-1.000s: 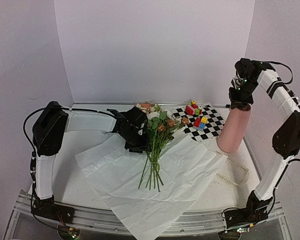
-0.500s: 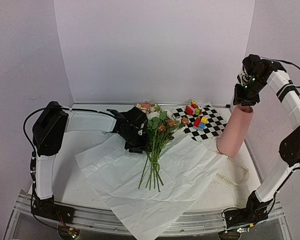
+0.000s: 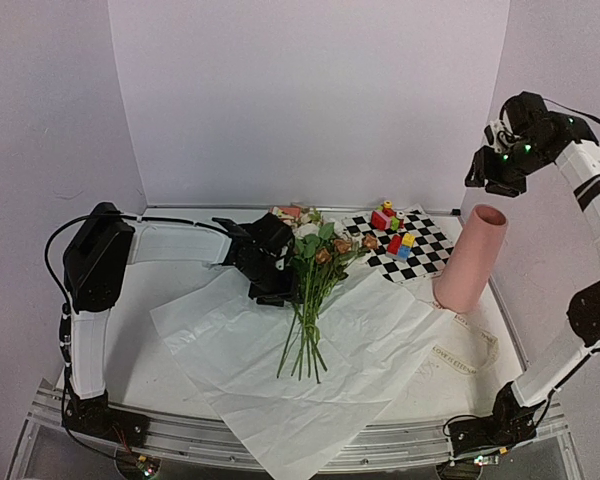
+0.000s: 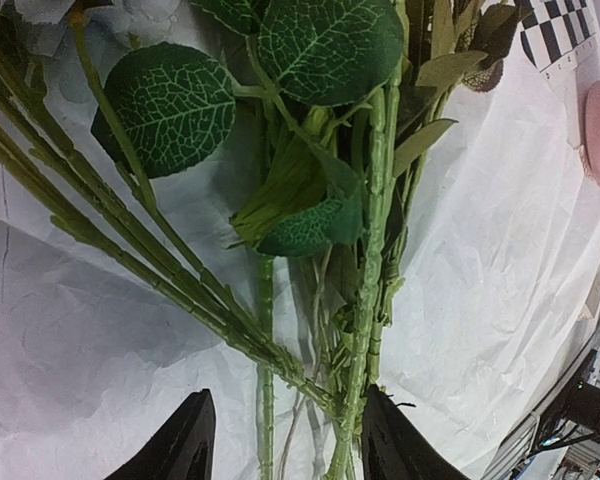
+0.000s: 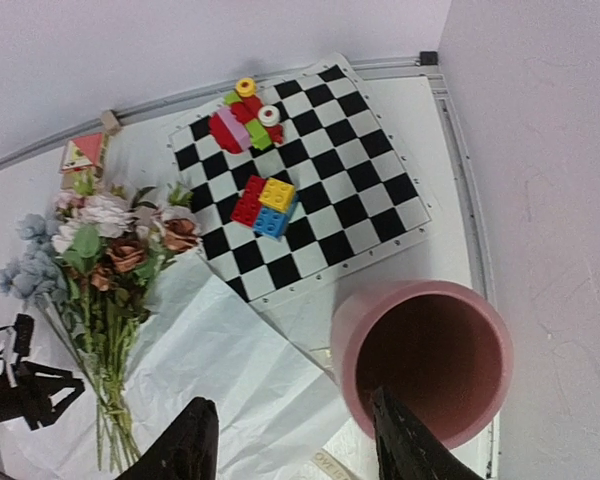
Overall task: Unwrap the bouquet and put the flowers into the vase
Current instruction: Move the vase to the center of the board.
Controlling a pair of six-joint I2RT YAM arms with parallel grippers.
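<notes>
Nearest the arms, a creased white paper sheet (image 3: 270, 390) lies spread open on the table (image 3: 145, 345), one corner hanging over the near edge. The flowers (image 3: 312, 270) lie loose on the sheet, cut ends pointing toward the arms and the stems fanning slightly. The left pincer (image 4: 283, 447) is low over the paper, partway up the stems. Its fingers (image 4: 188, 447) are spread, one on each side of the green stems, and are not pressed onto them. The right-hand finger may be brushing a stem, but the wrist view is too close to tell. Farther back are the leaves, then the pink, peach and cream blooms, which reach the edge of a checkered mat (image 3: 425, 250) carrying some toy blocks (image 3: 392, 230). Right of the mat, at the far corner of the sheet, the pink vase (image 3: 470, 258) stands empty, its mouth leaning a little to the right. Only a little above the rim, the right pincer (image 5: 295, 447) hangs spread, holding nothing.
</notes>
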